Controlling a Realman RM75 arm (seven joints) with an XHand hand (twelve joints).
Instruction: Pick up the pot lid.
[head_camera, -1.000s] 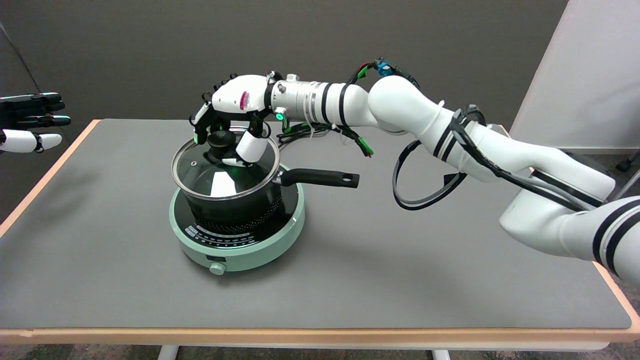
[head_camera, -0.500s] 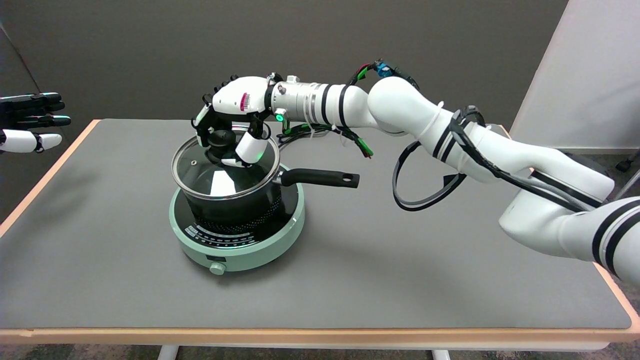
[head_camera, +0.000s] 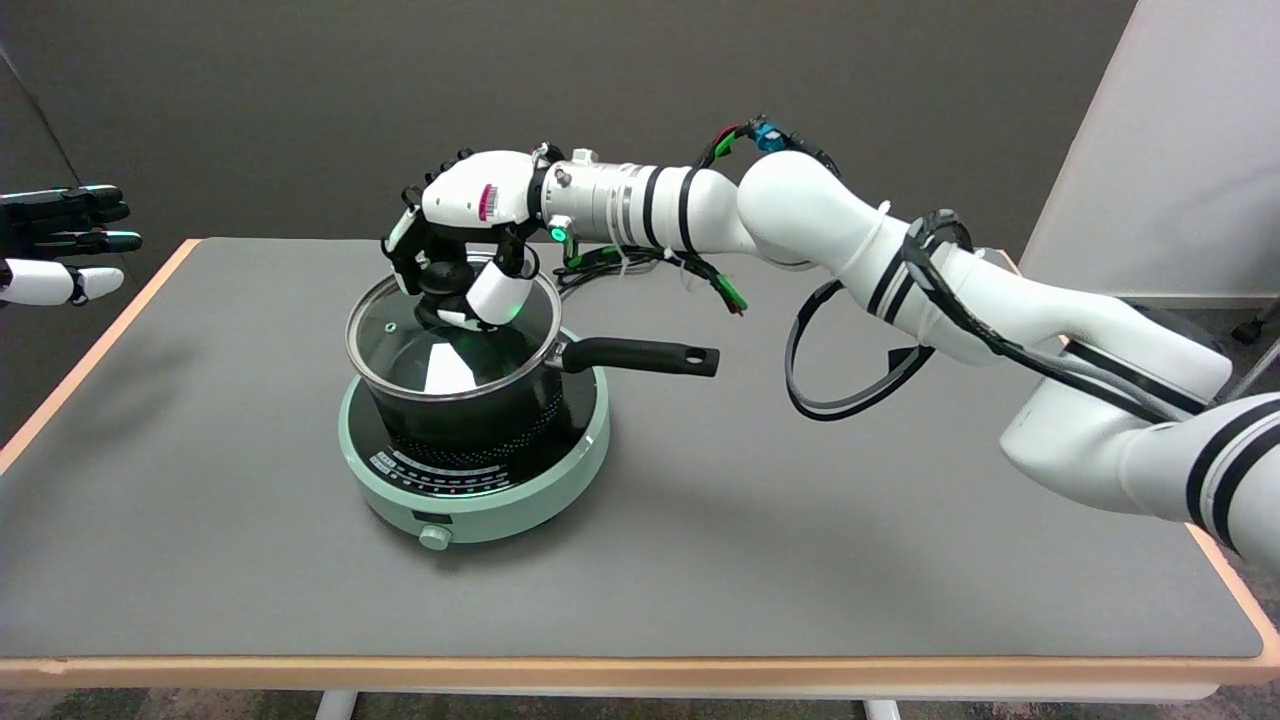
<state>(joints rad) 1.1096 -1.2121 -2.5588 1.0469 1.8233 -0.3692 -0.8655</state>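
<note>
Readable text: none; no word, brand or number can be made out anywhere.
Hand label: a small pink-red sticker (head_camera: 489, 201) sits on the white back of the right hand (head_camera: 462, 235), above the pot lid (head_camera: 440, 345); its print is too small to read.
Cooker markings: a ring of pale marks (head_camera: 440, 470) runs along the black front face of the green induction cooker (head_camera: 520, 500), just above its round knob (head_camera: 435, 537); they are too fine to read.
</note>
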